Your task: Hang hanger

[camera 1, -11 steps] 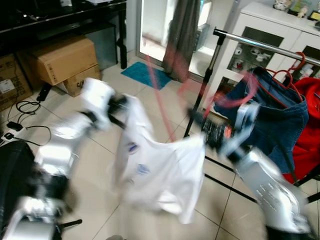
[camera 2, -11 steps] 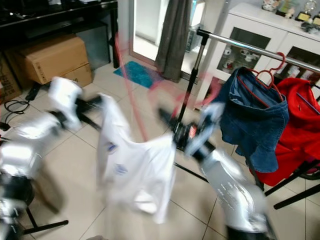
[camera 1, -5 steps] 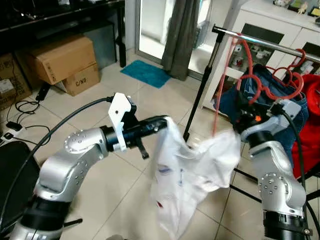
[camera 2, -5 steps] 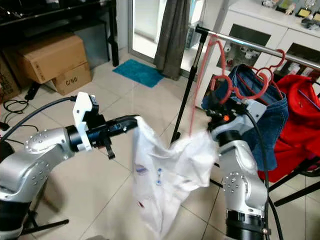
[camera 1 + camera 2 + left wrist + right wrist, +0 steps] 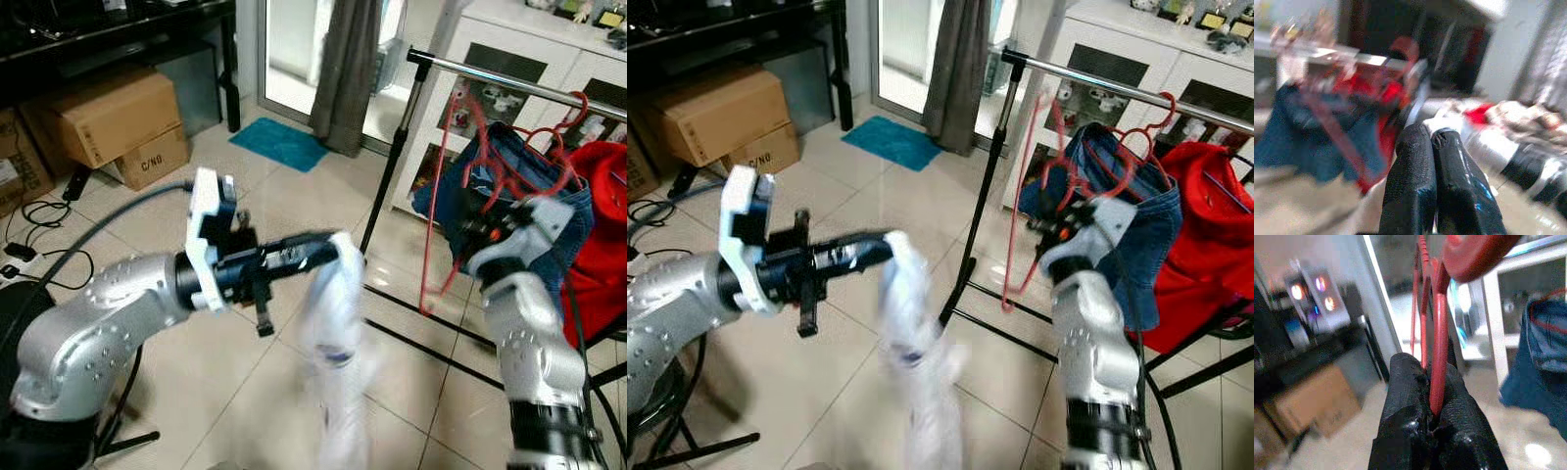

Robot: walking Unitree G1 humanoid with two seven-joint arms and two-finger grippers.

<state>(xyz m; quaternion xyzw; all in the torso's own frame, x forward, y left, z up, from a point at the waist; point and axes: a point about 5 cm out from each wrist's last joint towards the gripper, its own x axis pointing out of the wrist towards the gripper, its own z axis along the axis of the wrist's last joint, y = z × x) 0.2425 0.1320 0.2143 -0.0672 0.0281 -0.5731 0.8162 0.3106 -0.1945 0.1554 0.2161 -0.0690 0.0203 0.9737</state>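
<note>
The left gripper reaches forward over the tiled floor, its fingers pressed together on a white garment that hangs blurred below it. To its right, the right gripper is clamped on the red hanger, whose wire rises above the fingers and loops down beside them. Just beyond that gripper stands the clothes rail, carrying a blue denim piece and a red garment.

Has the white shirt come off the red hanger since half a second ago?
Yes. The shirt hangs from the left gripper alone, just left of the foot of the rack pole; the hanger in the right gripper is bare.
</note>
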